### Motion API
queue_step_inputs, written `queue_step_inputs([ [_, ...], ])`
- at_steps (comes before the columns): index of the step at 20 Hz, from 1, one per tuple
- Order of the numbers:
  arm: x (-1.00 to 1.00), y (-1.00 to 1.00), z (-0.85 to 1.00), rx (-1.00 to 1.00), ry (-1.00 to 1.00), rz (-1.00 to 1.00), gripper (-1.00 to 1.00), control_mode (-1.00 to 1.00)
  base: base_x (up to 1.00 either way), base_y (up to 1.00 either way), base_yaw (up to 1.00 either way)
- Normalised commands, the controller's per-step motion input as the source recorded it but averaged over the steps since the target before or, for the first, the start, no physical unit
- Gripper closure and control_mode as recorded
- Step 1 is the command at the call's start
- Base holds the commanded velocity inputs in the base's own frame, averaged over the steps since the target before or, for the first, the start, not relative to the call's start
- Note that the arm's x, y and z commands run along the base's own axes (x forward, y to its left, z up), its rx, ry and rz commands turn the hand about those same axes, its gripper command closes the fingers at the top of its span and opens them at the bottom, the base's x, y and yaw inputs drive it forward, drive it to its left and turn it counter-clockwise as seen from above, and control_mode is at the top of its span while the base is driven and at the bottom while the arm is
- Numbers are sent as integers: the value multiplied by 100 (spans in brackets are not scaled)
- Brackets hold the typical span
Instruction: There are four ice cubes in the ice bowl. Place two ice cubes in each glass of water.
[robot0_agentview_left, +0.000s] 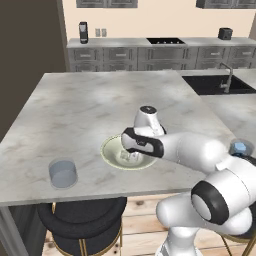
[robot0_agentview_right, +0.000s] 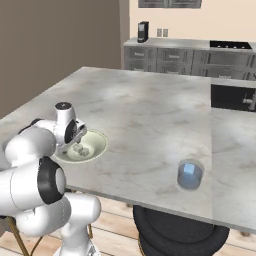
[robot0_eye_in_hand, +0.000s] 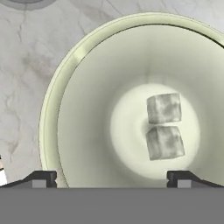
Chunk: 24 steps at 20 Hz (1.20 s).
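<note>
Two frosty ice cubes (robot0_eye_in_hand: 164, 127), glossy round ice bowl (robot0_eye_in_hand: 87, 109)

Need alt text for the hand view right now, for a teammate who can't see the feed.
Looking straight down into the pale ice bowl, two ice cubes sit side by side on its floor. The open pincer hovers above, empty, its dark tips at the bottom edge. Marble counter surrounds the bowl.

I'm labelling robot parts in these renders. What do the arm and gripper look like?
The arm is glossy white with rounded segments and dark joint bands, plus a round grey cap at one joint. The gripper has two small dark finger tips. No cables or markings are visible.
</note>
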Motion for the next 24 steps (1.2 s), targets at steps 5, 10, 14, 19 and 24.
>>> queue_step_inputs([
  [5, 39, 40, -20, 0, 3, -7, -100, -100, 0, 0, 0],
  [10, 43, -3, -21, 0, 0, -5, -100, -100, 0, 0, 0],
  [14, 29, -6, -22, 0, 0, -7, -100, -100, 0, 0, 0],
  [19, 22, -1, -35, 0, 1, -6, -100, -100, 0, 0, 0],
  [24, 38, 1, -22, 0, 2, -3, -100, -100, 0, 0, 0],
])
